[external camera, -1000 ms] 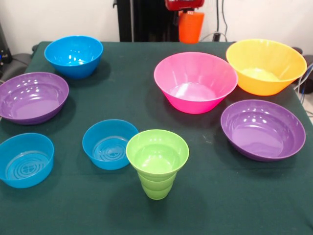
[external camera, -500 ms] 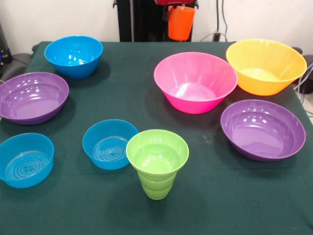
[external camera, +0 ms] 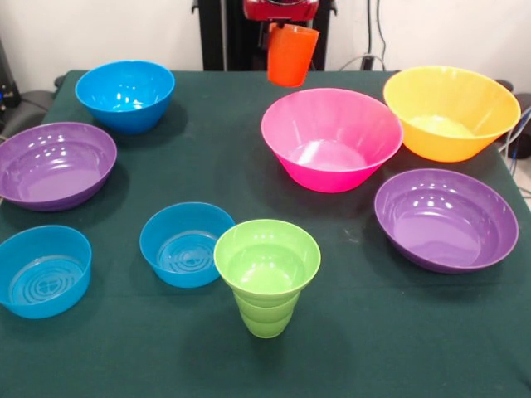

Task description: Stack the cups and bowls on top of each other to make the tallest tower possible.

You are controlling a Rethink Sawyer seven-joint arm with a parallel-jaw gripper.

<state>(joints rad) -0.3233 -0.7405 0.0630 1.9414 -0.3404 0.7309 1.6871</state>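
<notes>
Purple bowl (external camera: 54,164) cut off at left edge, blue bowls (external camera: 125,94) left of centre, small green bowl (external camera: 267,259) seated in green cup (external camera: 265,314), orange cup (external camera: 291,55) held aloft above desk (external camera: 224,149), gripper (external camera: 282,16) cropped at top edge, fingers closed on it, pink bowl (external camera: 332,138) right.
</notes>
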